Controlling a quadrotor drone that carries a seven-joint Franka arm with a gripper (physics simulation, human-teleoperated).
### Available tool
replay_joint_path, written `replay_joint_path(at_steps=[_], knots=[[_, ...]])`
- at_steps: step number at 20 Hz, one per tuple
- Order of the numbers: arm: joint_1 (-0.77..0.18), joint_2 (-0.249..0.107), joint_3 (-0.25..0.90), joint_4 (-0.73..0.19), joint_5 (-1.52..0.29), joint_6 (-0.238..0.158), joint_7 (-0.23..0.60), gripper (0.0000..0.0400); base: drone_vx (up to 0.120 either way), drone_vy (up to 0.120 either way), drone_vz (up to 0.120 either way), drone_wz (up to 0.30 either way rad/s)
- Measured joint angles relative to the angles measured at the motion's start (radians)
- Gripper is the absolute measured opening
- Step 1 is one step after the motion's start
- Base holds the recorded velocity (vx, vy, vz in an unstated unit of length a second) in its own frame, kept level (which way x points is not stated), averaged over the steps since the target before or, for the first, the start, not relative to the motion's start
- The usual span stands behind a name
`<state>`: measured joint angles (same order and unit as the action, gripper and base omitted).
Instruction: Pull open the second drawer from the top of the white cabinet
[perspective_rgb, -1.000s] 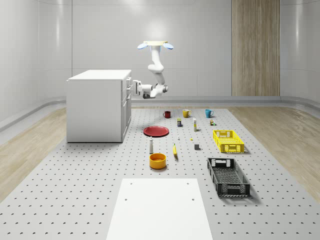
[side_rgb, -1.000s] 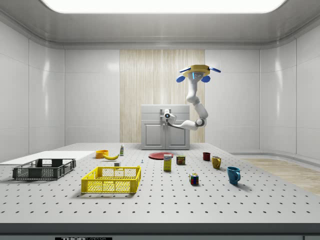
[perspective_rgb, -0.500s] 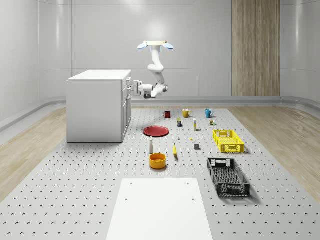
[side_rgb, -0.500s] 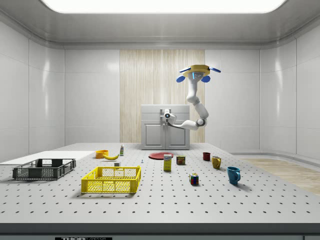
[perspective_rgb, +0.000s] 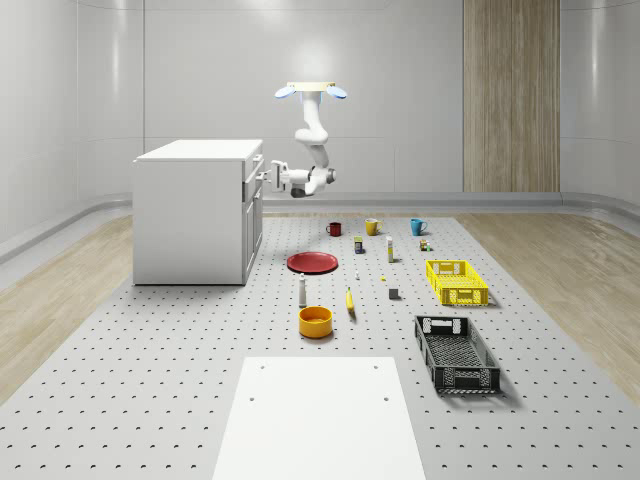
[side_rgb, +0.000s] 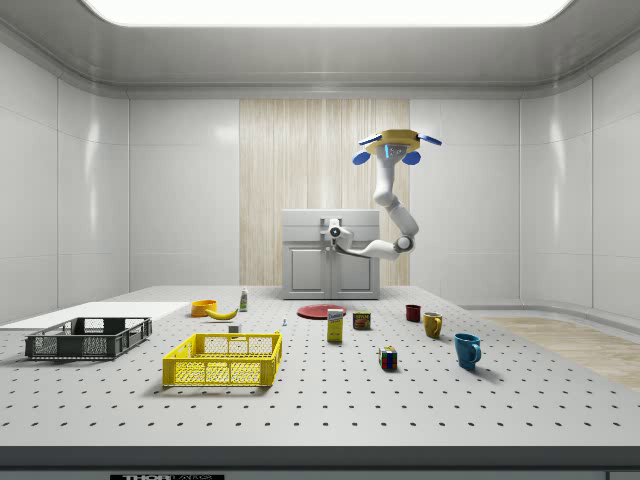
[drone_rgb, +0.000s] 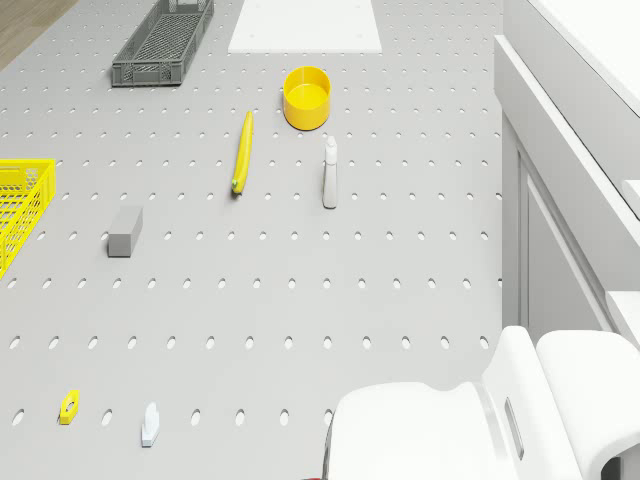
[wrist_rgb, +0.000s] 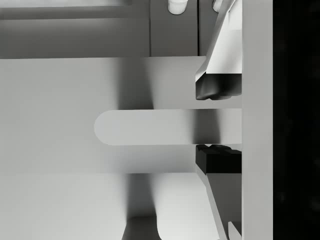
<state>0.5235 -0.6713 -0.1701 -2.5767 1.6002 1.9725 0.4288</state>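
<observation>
**End effector at the second drawer's handle**

Drone (perspective_rgb: 311, 91) hovers in the air over the table (perspective_rgb: 180, 380), in front of the white cabinet (perspective_rgb: 190, 215). In the whole-scene view it sits at about 1 o'clock from the cabinet's top. In the side view the drone (side_rgb: 398, 141) hangs at about 1 o'clock from the cabinet (side_rgb: 310, 265).

The arm (perspective_rgb: 315, 150) bends down from the drone and reaches sideways to the cabinet's front. There the end effector (perspective_rgb: 266, 177) meets the second drawer from the top (perspective_rgb: 257, 186), at roughly 9 o'clock from the arm's elbow.

In the wrist view the end effector (wrist_rgb: 217, 127) straddles the drawer's rounded bar handle (wrist_rgb: 145, 127). Its two dark pads (wrist_rgb: 217, 87) stand apart, one on each side of the bar. One pad lies against the handle's edge and the other stands just off it (a thin strip of drawer front (wrist_rgb: 60, 90) shows between). Whether the drawer has come out at all, I cannot tell.

On the table, a red plate (perspective_rgb: 312, 262) lies at about 5 o'clock from the cabinet's front. In the whole-scene view a white bottle (perspective_rgb: 302, 291), a yellow bowl (perspective_rgb: 315, 321) and a banana (perspective_rgb: 350, 300) lie at about 6 o'clock from the plate.
</observation>
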Motion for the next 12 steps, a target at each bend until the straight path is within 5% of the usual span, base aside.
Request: replay_joint_path(at_steps=[6, 9, 12], knots=[[-0.029, -0.025, -0.037, -0.019, -0.041, -0.043, -0.001, 0.0105, 0.000, 0.000, 0.000, 0.000], [-0.037, -0.030, -0.047, -0.023, -0.052, -0.055, -0.001, 0.0200, 0.000, 0.000, 0.000, 0.000], [-0.034, -0.025, -0.038, -0.021, -0.041, -0.049, -0.006, 0.0253, 0.000, 0.000, 0.000, 0.000]])
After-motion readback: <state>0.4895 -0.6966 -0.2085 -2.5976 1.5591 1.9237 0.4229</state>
